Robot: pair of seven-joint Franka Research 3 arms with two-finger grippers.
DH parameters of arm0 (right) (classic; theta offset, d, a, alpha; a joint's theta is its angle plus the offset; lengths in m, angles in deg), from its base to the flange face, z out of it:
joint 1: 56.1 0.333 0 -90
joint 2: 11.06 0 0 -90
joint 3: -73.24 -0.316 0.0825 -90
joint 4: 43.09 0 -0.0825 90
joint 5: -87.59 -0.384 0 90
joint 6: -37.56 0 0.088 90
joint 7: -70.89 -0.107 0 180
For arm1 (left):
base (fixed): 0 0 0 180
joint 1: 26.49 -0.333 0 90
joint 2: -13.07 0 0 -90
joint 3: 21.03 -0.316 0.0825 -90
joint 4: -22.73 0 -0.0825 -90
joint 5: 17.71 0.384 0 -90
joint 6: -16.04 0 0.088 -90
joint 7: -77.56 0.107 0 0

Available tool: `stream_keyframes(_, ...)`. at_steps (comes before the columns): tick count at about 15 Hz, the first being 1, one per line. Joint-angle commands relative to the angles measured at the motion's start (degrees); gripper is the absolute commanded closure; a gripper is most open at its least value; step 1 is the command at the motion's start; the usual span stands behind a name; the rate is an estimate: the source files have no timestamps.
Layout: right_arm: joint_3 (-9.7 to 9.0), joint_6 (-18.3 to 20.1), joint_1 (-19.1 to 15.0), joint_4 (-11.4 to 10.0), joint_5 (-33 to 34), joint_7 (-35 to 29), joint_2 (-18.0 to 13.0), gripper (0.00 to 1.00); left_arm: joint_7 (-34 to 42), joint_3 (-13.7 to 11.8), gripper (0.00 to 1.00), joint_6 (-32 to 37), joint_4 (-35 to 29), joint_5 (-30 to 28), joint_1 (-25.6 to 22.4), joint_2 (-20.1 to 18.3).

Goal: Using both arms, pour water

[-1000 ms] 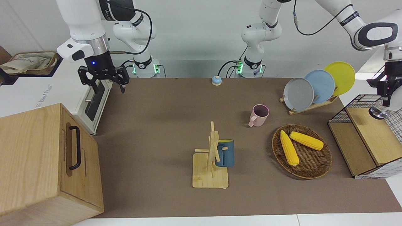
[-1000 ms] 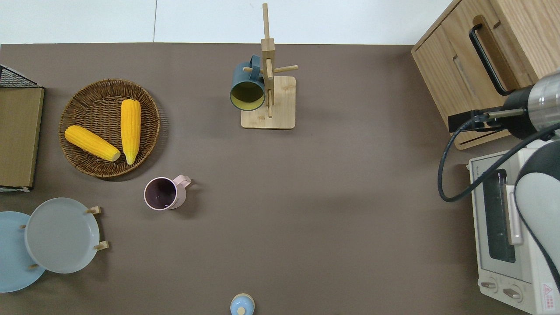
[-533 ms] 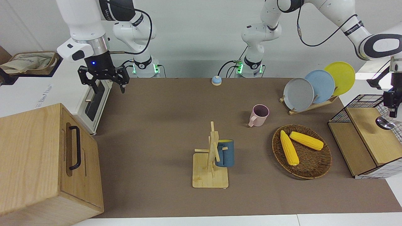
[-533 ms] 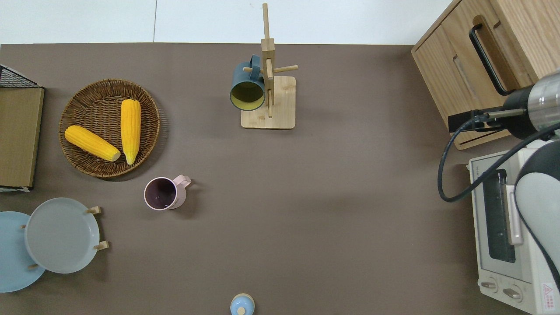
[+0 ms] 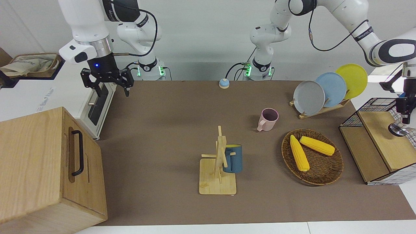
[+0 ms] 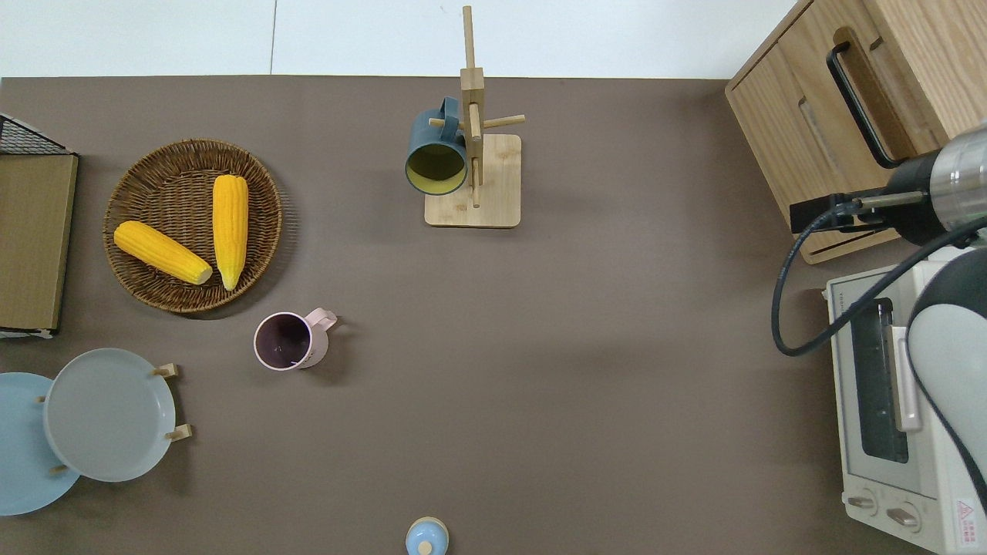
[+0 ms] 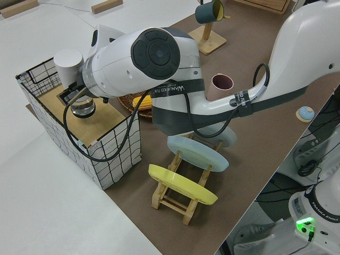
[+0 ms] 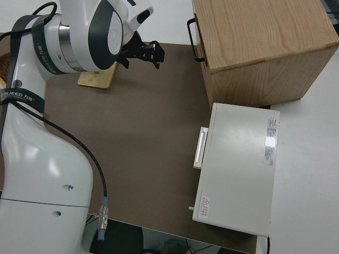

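The left gripper (image 5: pixel 404 115) is held over the wire shelf (image 5: pixel 373 143) at the left arm's end of the table, holding a vessel (image 7: pixel 83 108) above the shelf's upper board, presumably for pouring; its fingers are clamped on it. The right gripper (image 5: pixel 107 85) is parked with fingers apart. In the overhead view, a pink cup (image 6: pixel 284 341), the likely receiver, stands upright at eight o'clock of the table's centre, the corn basket (image 6: pixel 131 254) at ten o'clock. Between shelf and cup, the basket and plate rack (image 5: pixel 320 110) must be cleared.
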Motion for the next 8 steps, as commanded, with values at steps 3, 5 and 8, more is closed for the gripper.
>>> stream_keyframes(3,-0.15,0.1,-0.3,0.1,-1.6,-0.4,-0.1,0.019,2.1,0.6,1.0,0.3,1.9,-2.5,-0.8,2.0)
stream_keyframes(5,-0.15,0.2,-0.3,0.1,-1.6,-0.4,-0.1,0.019,2.1,0.6,1.0,0.3,1.9,-2.5,-0.8,2.0)
stream_keyframes(8,-0.15,0.1,-0.3,0.1,-1.6,-0.4,-0.1,0.017,2.1,0.6,0.99,0.3,1.9,-2.6,-0.8,2.2)
